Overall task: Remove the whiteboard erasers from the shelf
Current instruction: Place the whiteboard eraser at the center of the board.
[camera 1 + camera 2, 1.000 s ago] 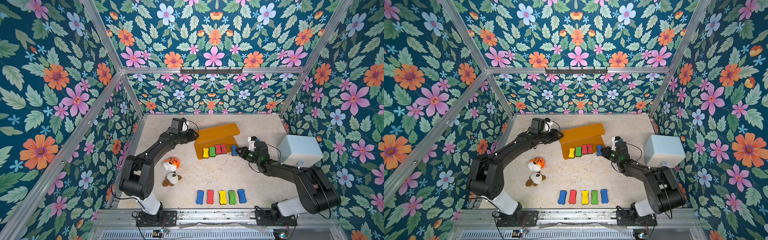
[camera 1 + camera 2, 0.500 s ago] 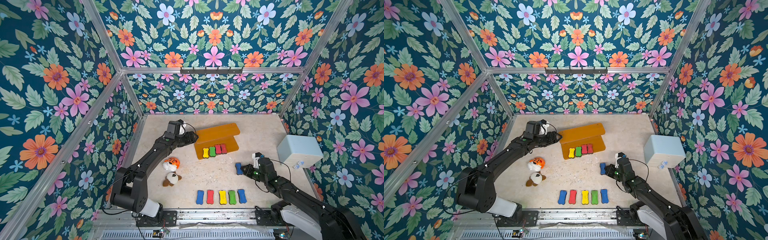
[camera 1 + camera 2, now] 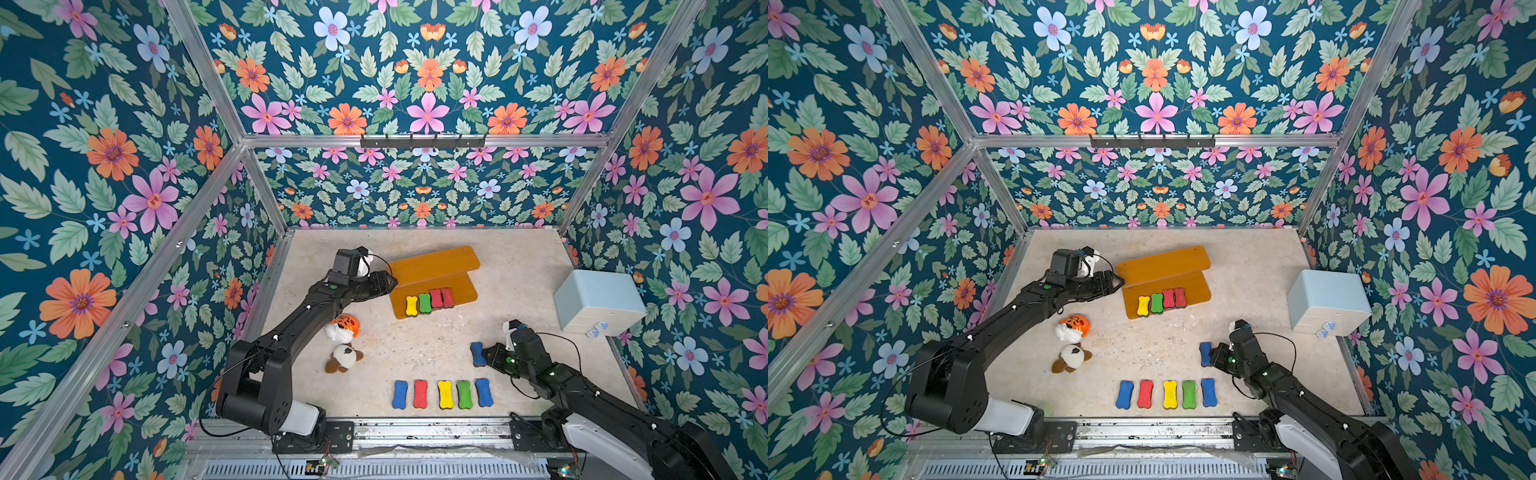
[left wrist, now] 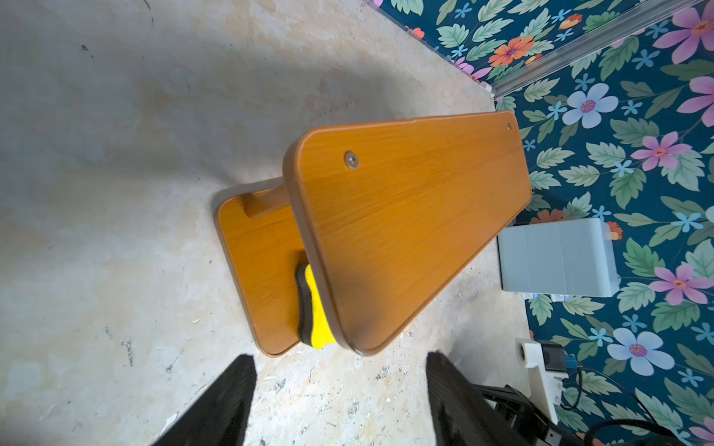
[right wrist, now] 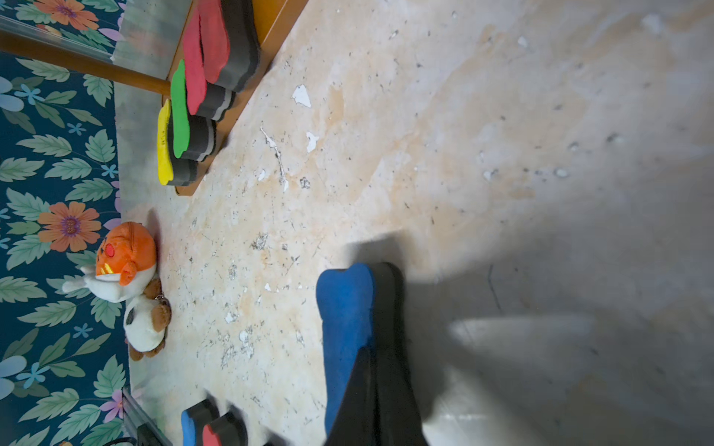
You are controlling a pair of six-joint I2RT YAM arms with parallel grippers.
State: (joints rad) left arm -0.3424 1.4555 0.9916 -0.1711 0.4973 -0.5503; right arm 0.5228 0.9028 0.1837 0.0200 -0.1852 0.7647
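front row: five erasers point(image 3: 444, 394) lie side by side at the near edge of the table point(image 3: 519, 257), already off the shelf.
right gripper: my right gripper point(image 3: 489, 354) pinches the blue eraser point(image 3: 478, 354) edge-on, just behind the right end of that row. can't tell if the eraser touches the table.
step: sixth eraser on its way to the drop row. i judge the task a bit over halfway.
next, right: lower it flat beside the row's right end and spread the fingers, taking care not to nudge the neighbouring blue one.
plush toys: the plush toys point(image 3: 345, 327) sit left of centre, apart from both grippers. not task things.
shelf: the shelf point(image 3: 432, 266) is past mid table, with its upper tier bare.
shelf erasers: yellow eraser point(image 3: 411, 305), green eraser point(image 3: 424, 302) and two red erasers point(image 3: 441, 297) are packed touching on the lower tier.
left gripper: my left gripper point(image 4: 340, 401) has its jaws spread with nothing between them, just beside the shelf's left end.
next, left: reach under the upper board's edge to the yellow eraser, the nearest one. the tight row calls for a narrow grip.
box: the pale blue box point(image 3: 598, 299) is far right, well apart.
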